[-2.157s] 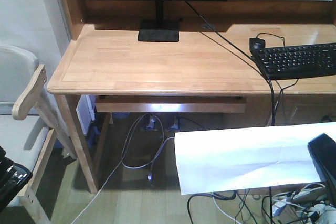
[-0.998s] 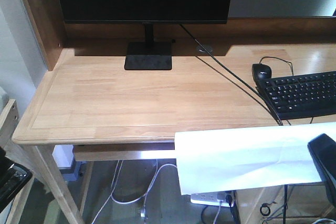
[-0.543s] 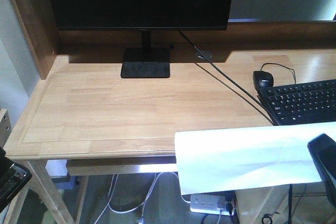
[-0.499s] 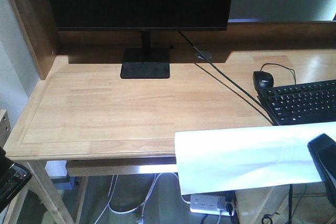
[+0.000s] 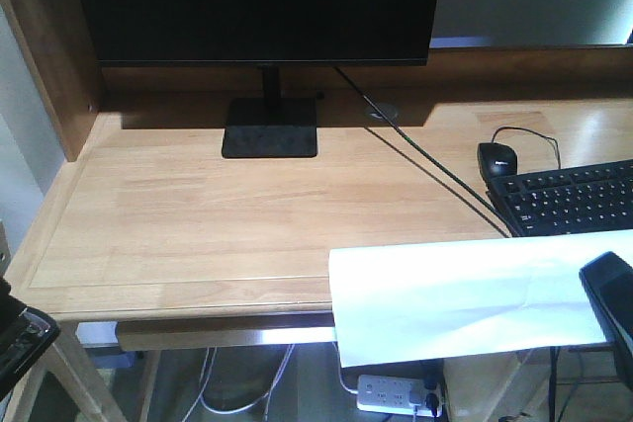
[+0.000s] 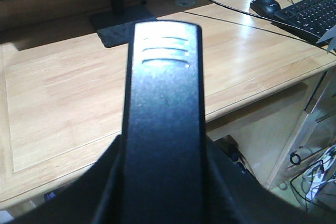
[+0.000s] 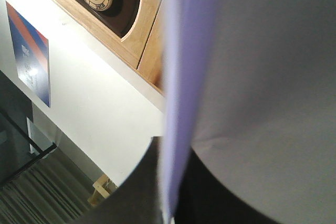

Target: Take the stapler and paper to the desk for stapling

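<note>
Paper [image 5: 455,298], a white creased sheet, is held in the air across the front right edge of the light-wood bench [image 5: 198,214], and my right tool [image 5: 605,289] is clamped on its right end. My left tool [image 6: 163,198] is closed around the black stapler [image 6: 164,103], which points toward the monitor stand [image 6: 118,24] from just off the bench's front left corner. Farther back on the bench I see a black monitor [image 5: 257,2], with a mouse [image 5: 497,157] and a keyboard [image 5: 574,200] to its right.

Right end of paper [image 5: 455,298] (behind right end effector [image 5: 611,308]) unseen
</note>
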